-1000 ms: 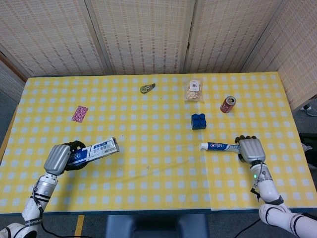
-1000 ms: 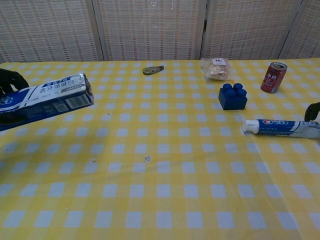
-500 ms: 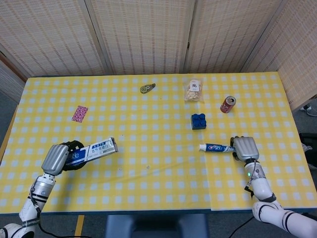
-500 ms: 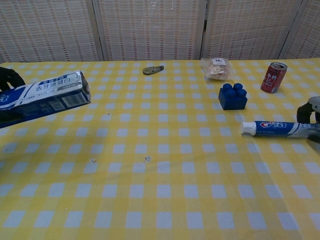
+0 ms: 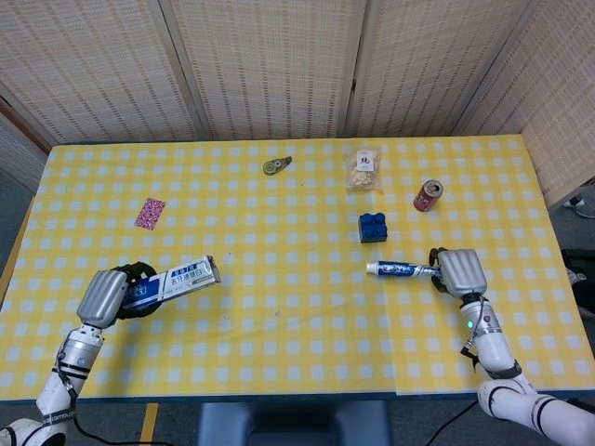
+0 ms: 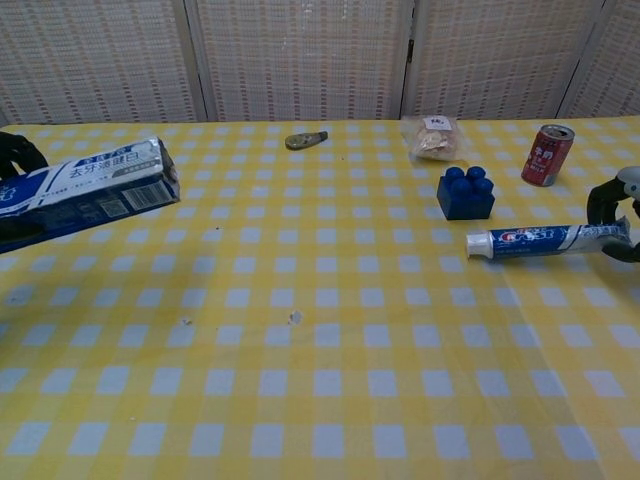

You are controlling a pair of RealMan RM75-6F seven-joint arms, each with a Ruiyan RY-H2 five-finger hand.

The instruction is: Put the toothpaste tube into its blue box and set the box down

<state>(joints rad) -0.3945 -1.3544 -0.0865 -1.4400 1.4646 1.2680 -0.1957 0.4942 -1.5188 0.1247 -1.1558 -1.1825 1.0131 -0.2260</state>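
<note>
My left hand (image 5: 110, 293) (image 6: 14, 155) grips the blue and white toothpaste box (image 5: 177, 282) (image 6: 84, 189) at the table's left side, held above the cloth with its open end pointing right. At the right, my right hand (image 5: 459, 270) (image 6: 616, 205) holds the tail of the toothpaste tube (image 5: 402, 269) (image 6: 540, 240). The tube points left with its white cap leading, slightly raised over the table. A wide gap of tablecloth separates the tube's cap from the box's mouth.
The yellow checked table (image 5: 279, 334) also carries a blue toy brick (image 5: 373, 227) (image 6: 464, 192), a red can (image 5: 428, 195) (image 6: 547, 154), a snack bag (image 5: 365, 169) (image 6: 434, 137), a small green-grey object (image 5: 276, 166) (image 6: 305, 140) and a pink packet (image 5: 149, 213).
The right hand has lifted the tube and carried it a little left and away from me. The left hand has kept the box about where it was.
</note>
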